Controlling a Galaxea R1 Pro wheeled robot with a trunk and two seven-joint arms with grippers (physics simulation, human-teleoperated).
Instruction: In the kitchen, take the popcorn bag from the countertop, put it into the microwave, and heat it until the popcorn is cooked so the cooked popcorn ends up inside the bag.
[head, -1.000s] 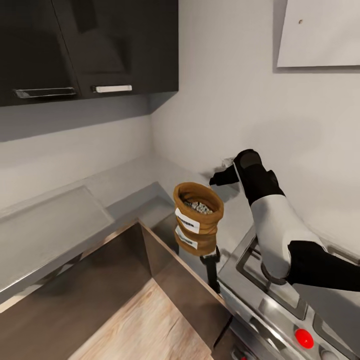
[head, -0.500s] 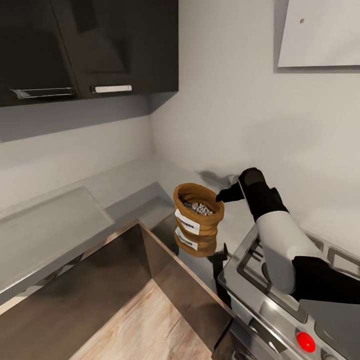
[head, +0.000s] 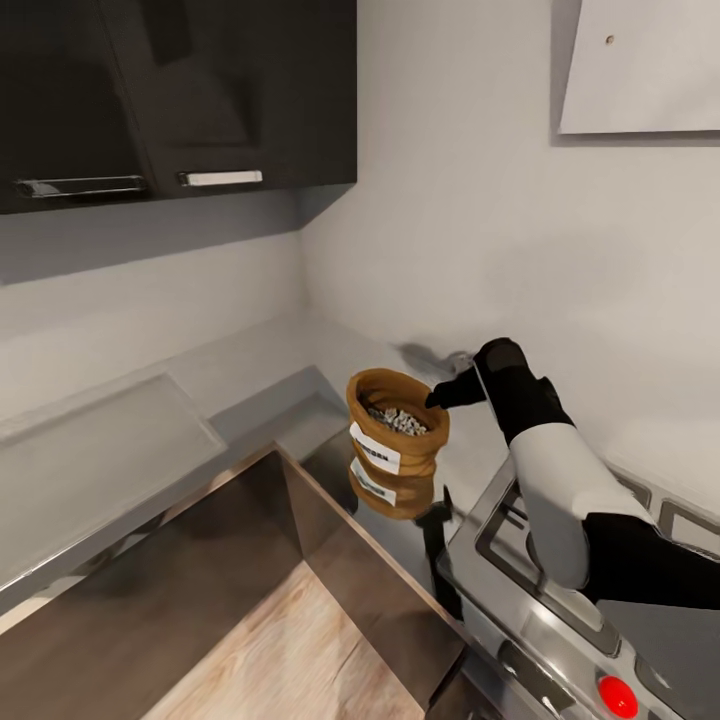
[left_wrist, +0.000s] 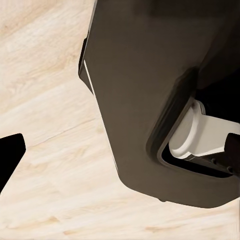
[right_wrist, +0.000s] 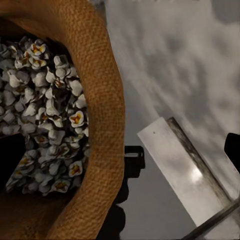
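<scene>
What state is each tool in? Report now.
Left tool: open, both fingertips in view.
Right tool: open, straddling the rim of the popcorn bag, not gripping.

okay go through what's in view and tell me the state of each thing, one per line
Popcorn bag: upright on the countertop, mouth open.
Popcorn: inside the bag, pale kernels.
Right gripper: at the bag's rim, grip unclear.
Upper cabinets: doors closed.
Hob: no flame seen.
</scene>
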